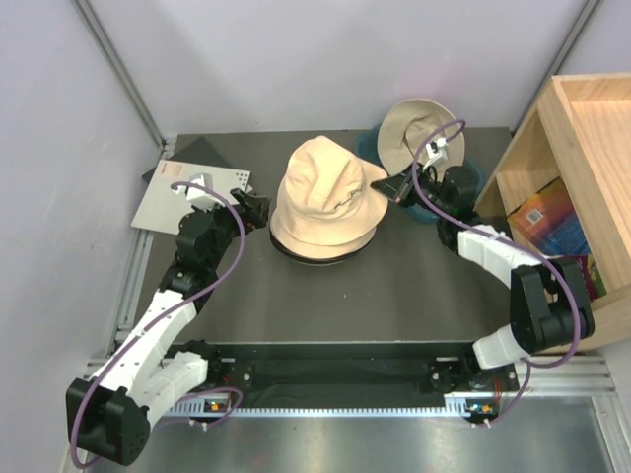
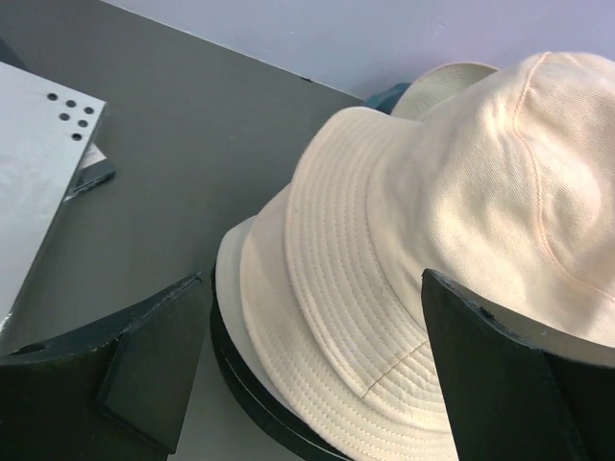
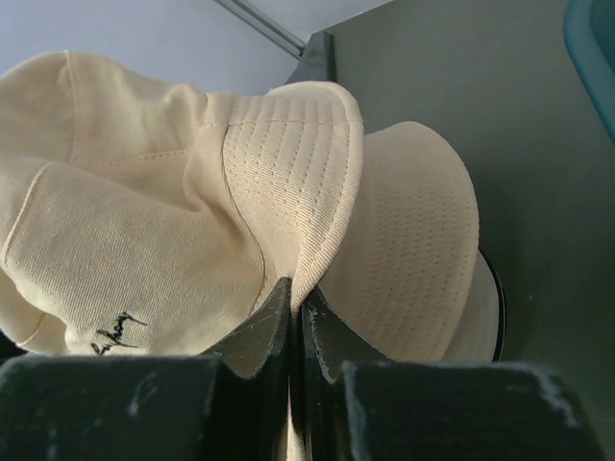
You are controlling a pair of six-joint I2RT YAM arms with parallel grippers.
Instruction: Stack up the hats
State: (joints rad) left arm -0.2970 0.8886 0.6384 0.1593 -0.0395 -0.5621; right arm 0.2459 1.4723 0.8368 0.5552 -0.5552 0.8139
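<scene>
While the right gripper (image 3: 296,315) is pinching the floppy brim of the cream fabric bucket hat (image 1: 323,192) topping the pile at mid-frame, and the left gripper (image 1: 258,207) is hovering spread beside it, a sideways tug is arguably threatening to slide it off the cream fabric hat (image 2: 259,415) beneath.
</scene>
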